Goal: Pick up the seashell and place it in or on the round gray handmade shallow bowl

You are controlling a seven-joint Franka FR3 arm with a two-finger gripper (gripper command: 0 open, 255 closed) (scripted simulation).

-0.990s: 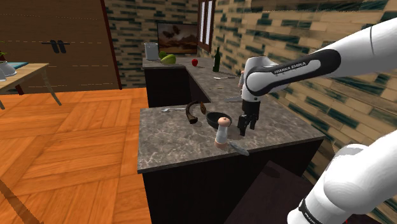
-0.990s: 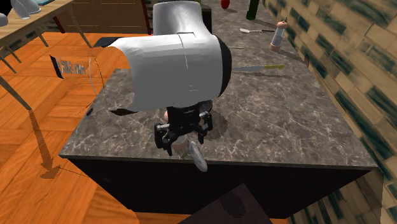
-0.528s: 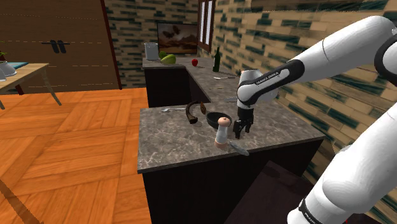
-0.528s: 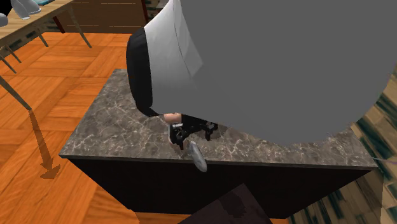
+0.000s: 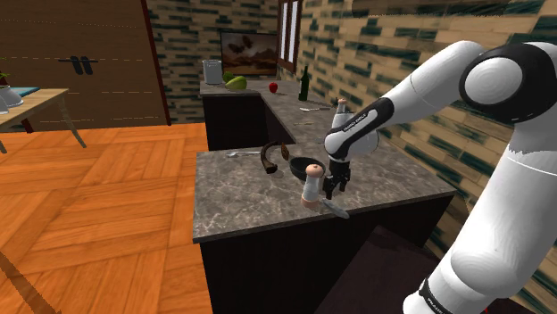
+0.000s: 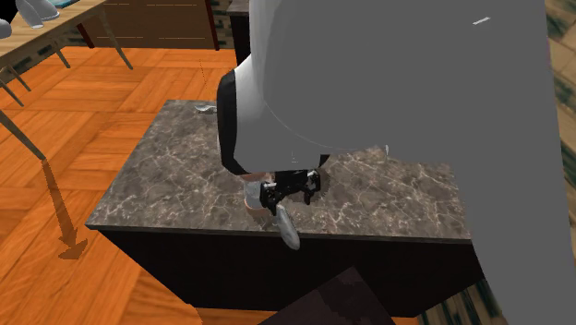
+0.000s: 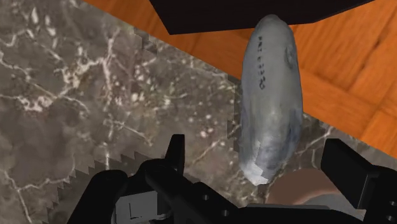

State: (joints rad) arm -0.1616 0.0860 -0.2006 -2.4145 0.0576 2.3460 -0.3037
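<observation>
The seashell (image 7: 270, 121) is a long grey-blue shell lying at the counter's front edge, its far end sticking out over the floor. My gripper (image 7: 261, 167) is open just above it, and the shell's near end lies between the fingers (image 7: 175, 153) without touching them. In the shoulder view the gripper (image 5: 332, 189) hangs right over the shell (image 5: 336, 209). The dark round bowl (image 5: 302, 166) sits further back on the counter, partly hidden by a shaker. The second exterior view has the gripper (image 6: 289, 195) above the shell (image 6: 289, 227).
A white shaker with a pinkish top (image 5: 311, 185) stands right beside the gripper, between shell and bowl. A brown curved strap (image 5: 266, 159) and a spoon (image 5: 234, 153) lie behind. The marble counter's front edge (image 5: 268, 234) drops to an orange wooden floor. A bottle (image 5: 303, 85) and an apple (image 5: 272, 87) stand on the back counter.
The arm has swung toward the shoulder view's left and the open gripper has come down and forward, from higher up to just above the shell. The shell has not moved.
</observation>
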